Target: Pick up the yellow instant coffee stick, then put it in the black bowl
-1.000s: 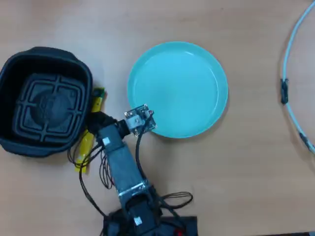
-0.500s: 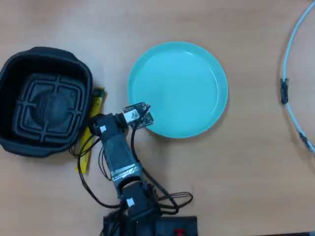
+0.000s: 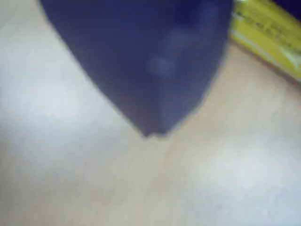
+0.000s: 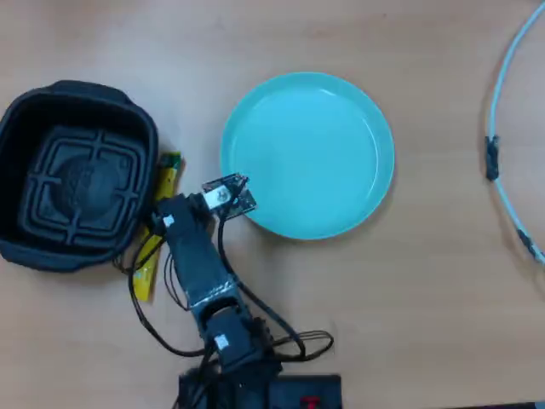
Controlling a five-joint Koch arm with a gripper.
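Note:
In the overhead view the black bowl (image 4: 78, 179) stands empty at the left. The yellow instant coffee stick (image 4: 167, 184) lies flat on the table along the bowl's right side, green tip at the far end. The arm covers its middle. My gripper (image 4: 160, 223) hangs over the stick beside the bowl, with its fingertips hidden under the wrist. The wrist view shows only one dark, blurred finger (image 3: 155, 70) just above the wood, with the stick (image 3: 268, 33) at the upper right, apart from it. I cannot see whether the jaws are open or shut.
A round teal plate (image 4: 341, 111) sits right of the gripper, close to the wrist camera mount. A white cable (image 4: 509, 51) with a black clip curves along the right edge. The arm's base (image 4: 255, 388) and loose wires (image 4: 289, 345) are at the bottom.
The arm has turned slightly, with the wrist camera mount still at the plate's rim. Stick, bowl and plate lie where they were.

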